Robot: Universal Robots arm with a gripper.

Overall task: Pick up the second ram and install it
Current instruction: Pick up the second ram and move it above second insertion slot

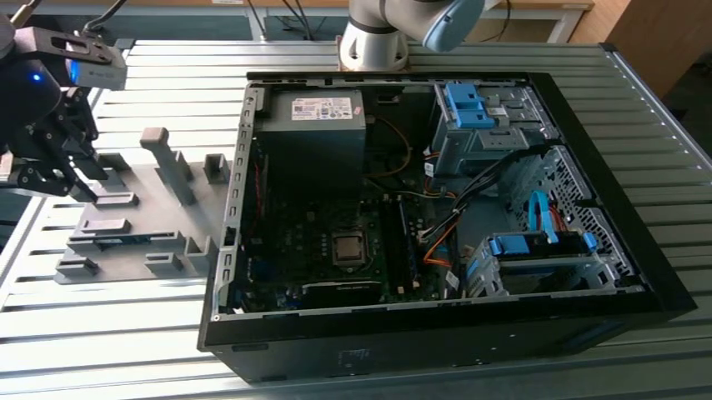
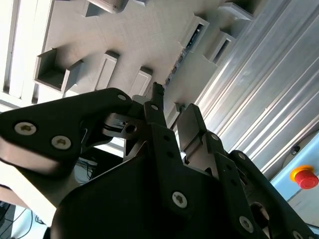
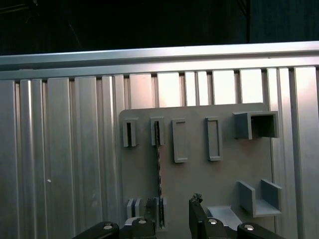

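Gripper [image 2: 172, 102]: fingers apart, empty, I've got it over the grey holder plate [image 3: 199, 179]
Second ram [image 3: 158, 164]: on edge in its slot

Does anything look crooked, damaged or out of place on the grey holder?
Nothing stands out. The second ram sits straight in its slots on the grey holder, and the open gripper hovers over it.
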